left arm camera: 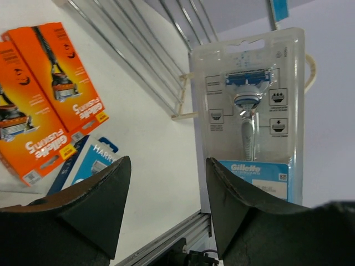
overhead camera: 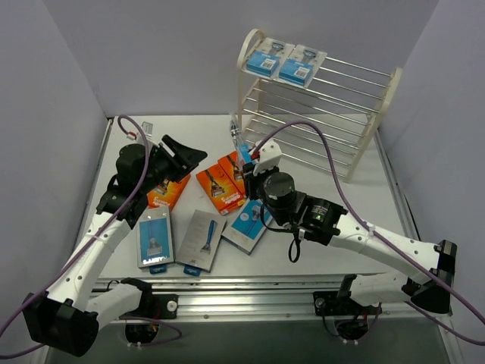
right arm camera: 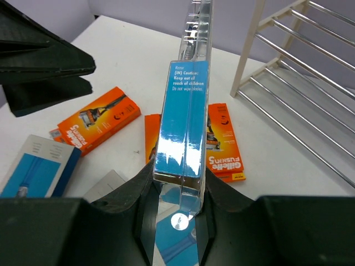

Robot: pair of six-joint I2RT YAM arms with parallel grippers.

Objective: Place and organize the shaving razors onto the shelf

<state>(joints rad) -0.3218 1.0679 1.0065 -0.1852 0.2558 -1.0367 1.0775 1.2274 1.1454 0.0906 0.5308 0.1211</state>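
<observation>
From above, the shelf [overhead camera: 392,97] stands at the far right of the table [overhead camera: 371,193], with two blue packs [overhead camera: 282,62] lying side by side at the left end of its top tier. The right gripper [overhead camera: 247,165] is clamped on a clear razor pack [overhead camera: 239,142], which stands on end just in front of the shelf's left frame, its long axis pointing up and slightly away. The left gripper [overhead camera: 182,162] hangs just left of it, jaws spread with nothing between them. Three orange boxes [overhead camera: 219,188] lie flat under and between the two grippers. Three flat packs [overhead camera: 154,239] lie in a row nearer the arm bases, with their long axes running roughly near to far.

The left wrist camera faces the broad front of the held pack. It is upright, with the razor head toward the top and the blue label strip at the bottom. Two of the orange boxes lie side by side at upper left.

The right wrist camera sees the pack edge-on between its fingers [right arm camera: 145,185], with the long axis running straight away from the wrist and the shelf rods off to the right.
</observation>
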